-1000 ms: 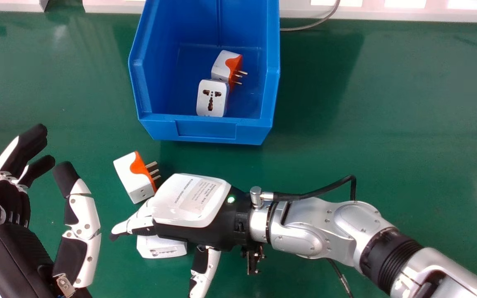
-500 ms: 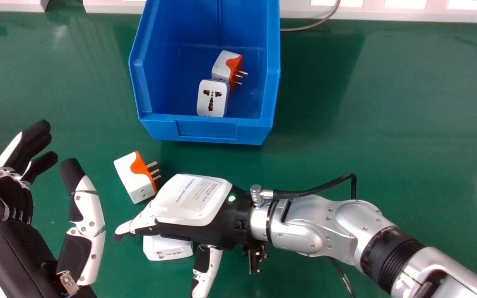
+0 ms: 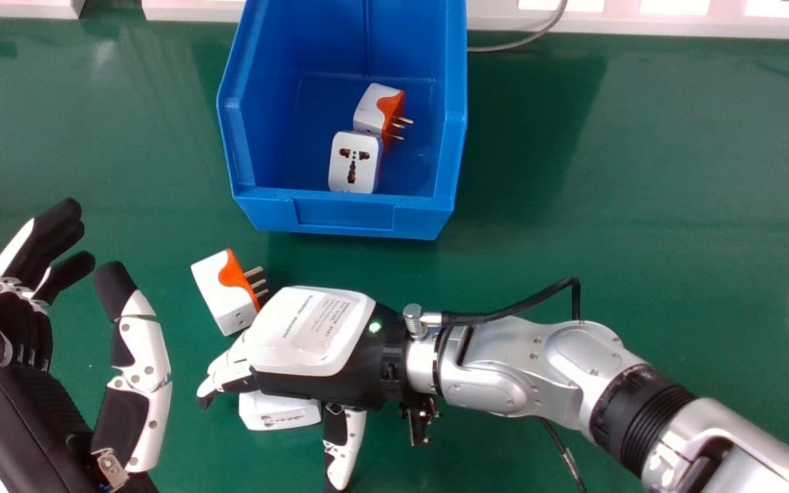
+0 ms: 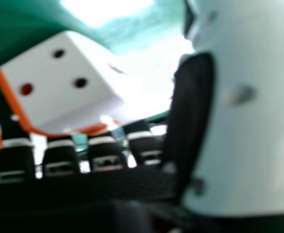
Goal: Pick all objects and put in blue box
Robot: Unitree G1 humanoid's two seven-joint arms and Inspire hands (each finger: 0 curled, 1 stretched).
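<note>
My right hand [image 3: 316,335] is low over a white adapter [image 3: 278,412], covering most of it, with its fingers bent gently downward and its thumb held apart. In the right hand view, this adapter [image 4: 59,80], white with an orange edge, lies against the fingers, while the thumb of my right hand [image 4: 248,131] stands off. A white-and-orange adapter [image 3: 223,294] rests on the table beside the right hand, prongs facing right. My left hand [image 3: 141,356] is open and empty at the left. Two adapters [image 3: 353,163] [image 3: 375,109] lie inside the blue box [image 3: 343,213].
The green table [image 3: 641,205] extends to both sides of the box. A grey cable [image 3: 514,44] curves behind the box's right side, near a white ledge [image 3: 696,24] along the back edge.
The partly covered adapter has shifted slightly right. My right hand's fingers have bent a little more, and its thumb has moved slightly. My left hand has stayed still.
</note>
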